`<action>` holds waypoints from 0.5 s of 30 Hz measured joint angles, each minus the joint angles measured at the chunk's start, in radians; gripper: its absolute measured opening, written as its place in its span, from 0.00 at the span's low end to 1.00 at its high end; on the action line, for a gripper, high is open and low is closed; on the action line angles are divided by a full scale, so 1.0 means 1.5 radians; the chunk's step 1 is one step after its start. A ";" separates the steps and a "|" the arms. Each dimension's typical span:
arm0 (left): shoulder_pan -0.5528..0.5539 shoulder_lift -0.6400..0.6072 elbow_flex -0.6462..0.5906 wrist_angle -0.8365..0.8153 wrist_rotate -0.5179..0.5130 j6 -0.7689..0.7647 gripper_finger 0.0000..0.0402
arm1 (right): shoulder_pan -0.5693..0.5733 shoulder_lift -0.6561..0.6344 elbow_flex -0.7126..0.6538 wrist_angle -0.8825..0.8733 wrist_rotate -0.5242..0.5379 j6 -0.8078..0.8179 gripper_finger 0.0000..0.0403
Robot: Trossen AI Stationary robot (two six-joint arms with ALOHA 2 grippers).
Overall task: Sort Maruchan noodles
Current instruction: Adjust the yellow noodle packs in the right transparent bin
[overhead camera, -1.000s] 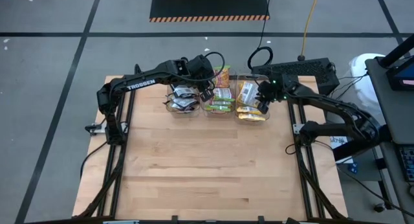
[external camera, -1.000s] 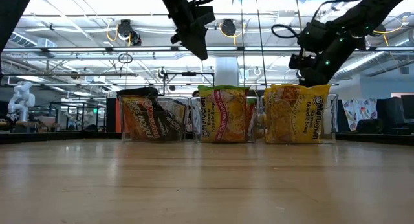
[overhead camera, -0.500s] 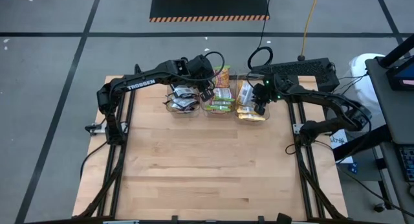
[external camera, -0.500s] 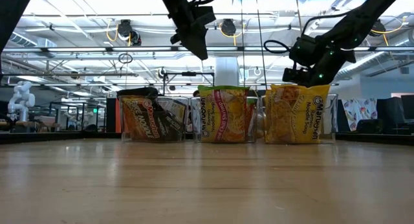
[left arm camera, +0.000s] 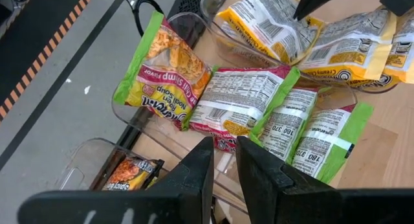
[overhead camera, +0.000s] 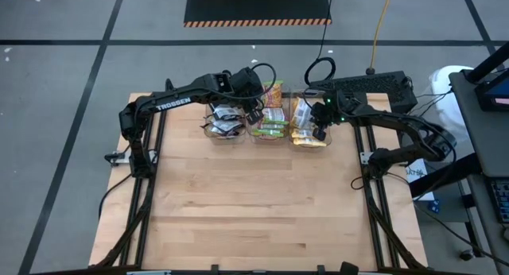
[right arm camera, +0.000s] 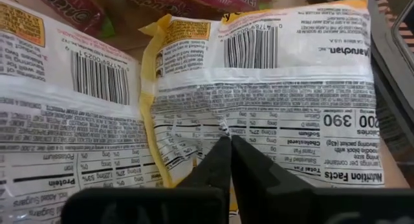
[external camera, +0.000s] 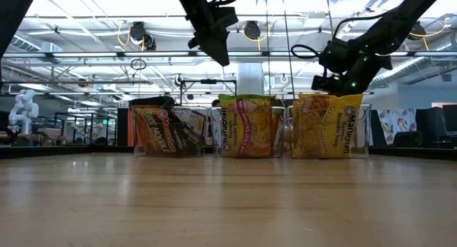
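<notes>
- Bench [overhead camera: 254,211]: three clear bins stand in a row at its far edge; the near part carries nothing that shows.
- Left bin [overhead camera: 224,125]: holds the black packets [external camera: 166,131].
- Middle bin [overhead camera: 269,129]: holds the green packets [left arm camera: 259,107]; one of them [left arm camera: 163,72] leans against the bin's far wall.
- Right bin [overhead camera: 308,140]: holds the yellow packets [right arm camera: 284,88], lying printed back up; one stands against the front wall in the low view.
- Right tool [right arm camera: 228,160]: down over the right bin, fingers clenched tip to tip; the tips rest against the back of a yellow packet; whether they pinch any film I cannot tell; nothing hangs from them.
- Left tool [left arm camera: 223,169]: raised above the seam between the left and middle bins, fingers [left arm camera: 197,169] slightly parted and gripping nothing; this arm waits.
- Step in hand, as judged: every packet visible already lies in a bin by colour, so the sorting looks all but complete; the right tool seems to be either tidying a yellow packet or finishing its last placement.
- Next move, as judged: the right tool should lift straight up, clear of the bin's walls; if a packet comes up with it, part the fingers over the same bin; then draw both arms back from the bins.
- Risk: the crinkly film may cling to the shut tips and be dragged out of the bin.
</notes>
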 joint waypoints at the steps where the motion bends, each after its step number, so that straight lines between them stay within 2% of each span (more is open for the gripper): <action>1: 0.000 0.000 0.000 0.000 0.000 0.000 0.18 | 0.000 -0.002 0.000 -0.002 0.000 -0.001 0.00; 15: 0.000 0.000 0.000 0.000 0.000 -0.003 0.18 | 0.000 -0.136 -0.001 -0.061 -0.001 0.019 0.00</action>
